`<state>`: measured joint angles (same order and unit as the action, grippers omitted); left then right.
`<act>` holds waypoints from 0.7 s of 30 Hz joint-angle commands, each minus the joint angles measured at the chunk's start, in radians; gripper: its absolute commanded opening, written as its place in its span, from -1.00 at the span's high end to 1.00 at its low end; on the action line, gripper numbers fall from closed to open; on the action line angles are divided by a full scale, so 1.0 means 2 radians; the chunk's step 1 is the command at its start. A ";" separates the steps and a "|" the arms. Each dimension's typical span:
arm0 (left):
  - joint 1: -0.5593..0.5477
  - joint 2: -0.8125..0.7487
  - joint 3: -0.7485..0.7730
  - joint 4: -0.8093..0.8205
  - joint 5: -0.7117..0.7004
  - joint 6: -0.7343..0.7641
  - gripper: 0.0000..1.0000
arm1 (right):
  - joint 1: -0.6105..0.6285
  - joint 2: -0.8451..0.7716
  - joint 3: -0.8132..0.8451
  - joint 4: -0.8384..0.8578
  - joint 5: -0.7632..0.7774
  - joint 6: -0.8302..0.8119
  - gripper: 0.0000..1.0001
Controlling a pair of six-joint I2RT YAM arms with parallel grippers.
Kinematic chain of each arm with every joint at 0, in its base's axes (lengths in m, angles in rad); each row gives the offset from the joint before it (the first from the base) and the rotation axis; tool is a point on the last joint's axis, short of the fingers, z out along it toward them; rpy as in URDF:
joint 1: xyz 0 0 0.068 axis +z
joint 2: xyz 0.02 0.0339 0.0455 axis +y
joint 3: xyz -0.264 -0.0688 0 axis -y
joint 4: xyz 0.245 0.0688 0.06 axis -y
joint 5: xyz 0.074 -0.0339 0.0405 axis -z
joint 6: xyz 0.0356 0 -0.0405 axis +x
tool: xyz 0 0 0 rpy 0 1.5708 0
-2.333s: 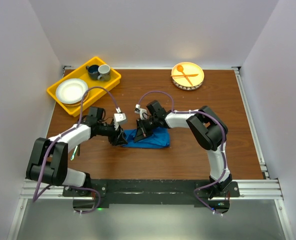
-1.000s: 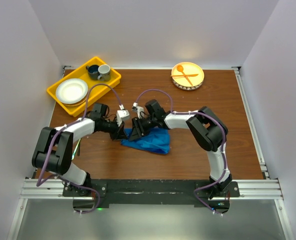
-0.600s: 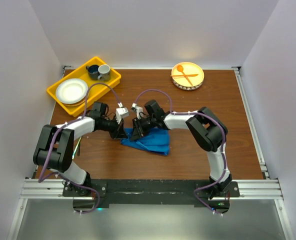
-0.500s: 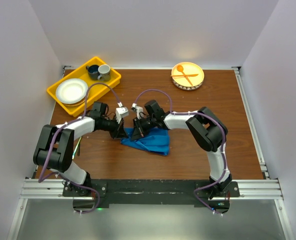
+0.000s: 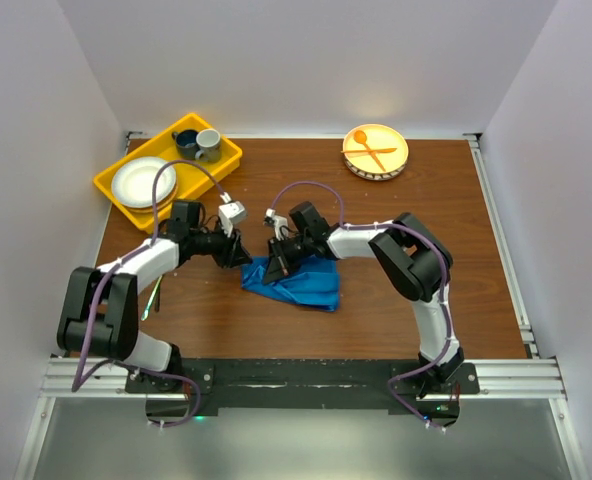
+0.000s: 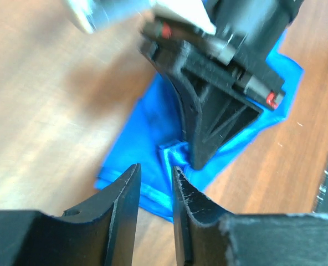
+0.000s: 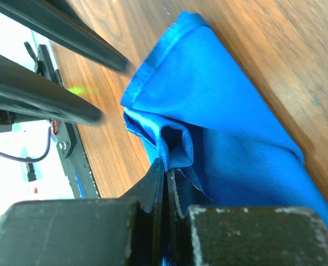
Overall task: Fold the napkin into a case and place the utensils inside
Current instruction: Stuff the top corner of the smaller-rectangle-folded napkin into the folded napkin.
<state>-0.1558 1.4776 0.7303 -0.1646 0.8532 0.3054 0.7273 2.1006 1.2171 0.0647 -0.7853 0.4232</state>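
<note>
The blue napkin lies crumpled and partly folded on the table's middle; it also shows in the left wrist view and the right wrist view. My right gripper is shut on a raised fold near the napkin's left end. My left gripper hangs just left of the napkin, its jaws a little apart and empty. A slim greenish glint lies by my left forearm; I cannot tell whether it is the metal utensils.
A yellow tray at the back left holds a white plate and two cups. A yellow plate at the back holds an orange plastic spoon and fork.
My left gripper has partly closed and moved a little toward the back of the table. The right gripper still holds its fold; the napkin lies about where it was.
</note>
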 commanded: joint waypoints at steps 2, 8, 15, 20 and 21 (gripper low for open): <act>-0.002 -0.027 -0.014 0.065 -0.068 -0.007 0.39 | -0.009 0.017 0.013 0.005 -0.021 0.028 1.00; -0.039 -0.024 -0.010 0.040 -0.109 0.024 0.40 | -0.014 0.025 0.012 0.010 -0.026 0.045 1.00; -0.090 -0.029 -0.022 0.039 -0.163 0.043 0.38 | -0.015 0.033 0.019 0.005 -0.032 0.055 1.00; -0.101 -0.024 -0.027 0.038 -0.188 0.050 0.39 | -0.015 0.033 0.020 0.001 -0.034 0.055 1.00; -0.102 -0.022 -0.027 0.036 -0.190 0.051 0.38 | -0.015 0.035 0.021 0.000 -0.033 0.056 1.00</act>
<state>-0.3462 1.4395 0.6834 -0.0998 0.5339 0.3676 0.6991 2.1532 1.2324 0.0826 -0.8639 0.5320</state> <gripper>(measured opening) 0.307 0.014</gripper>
